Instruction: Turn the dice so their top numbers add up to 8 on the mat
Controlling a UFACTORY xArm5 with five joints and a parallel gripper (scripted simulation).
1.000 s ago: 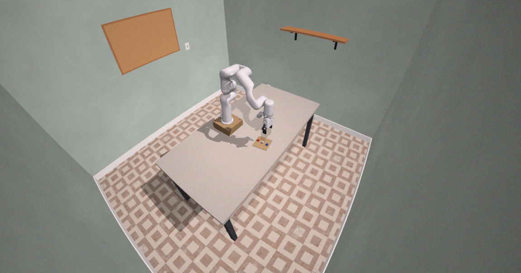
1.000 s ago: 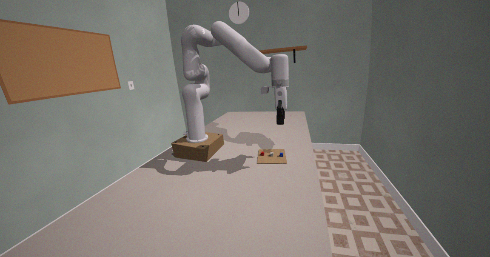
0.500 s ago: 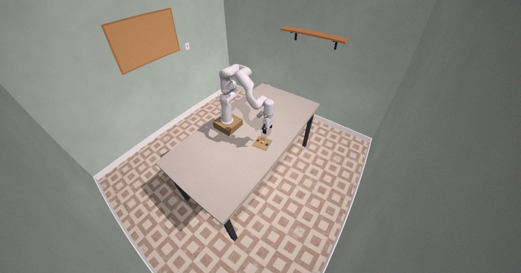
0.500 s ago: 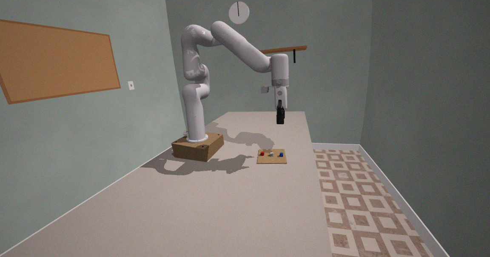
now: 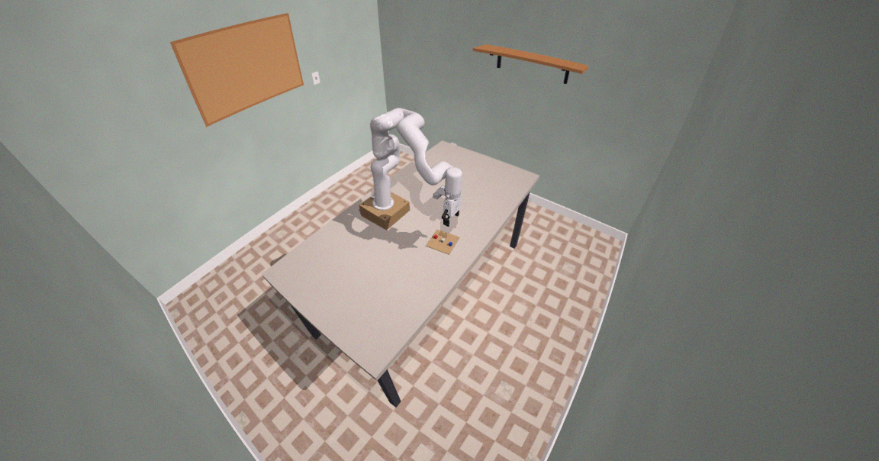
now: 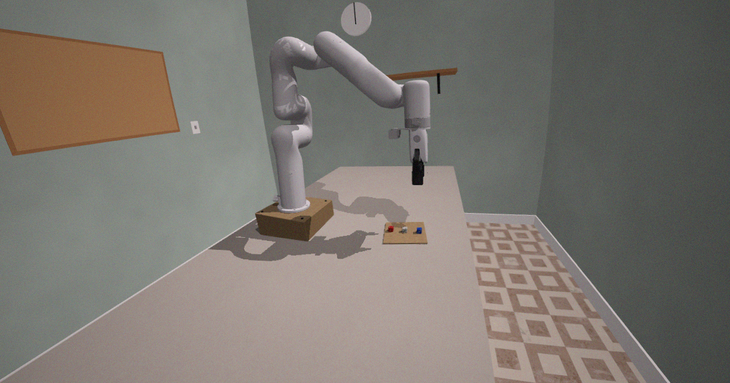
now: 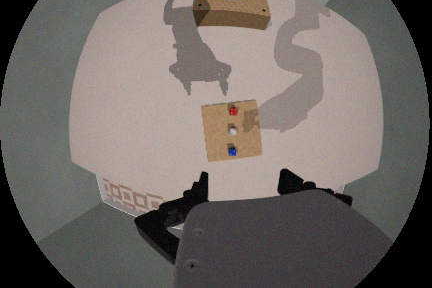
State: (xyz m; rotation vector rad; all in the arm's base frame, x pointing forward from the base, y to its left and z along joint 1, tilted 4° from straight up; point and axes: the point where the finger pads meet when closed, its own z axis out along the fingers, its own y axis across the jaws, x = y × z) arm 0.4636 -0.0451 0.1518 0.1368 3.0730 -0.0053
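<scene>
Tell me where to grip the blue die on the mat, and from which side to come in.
Come straight down from above and pinch two opposite side faces of the blue die. It ends the row on the mat, beside the white die, with the red die beyond, so put the fingers on the faces that do not look along the row. The tool hangs open overhead, holding nothing.

The arm [image 6: 352, 69] is glossy white all over, built of fat rounded tubes with bulging joints. Its foot ends in a round flange on a squat brown block [image 6: 294, 218] with dark screw holes at the corners. A pale grey band rings the wrist, a small grey box juts sideways, and the gripper [image 6: 417, 176] has black fingers.
</scene>
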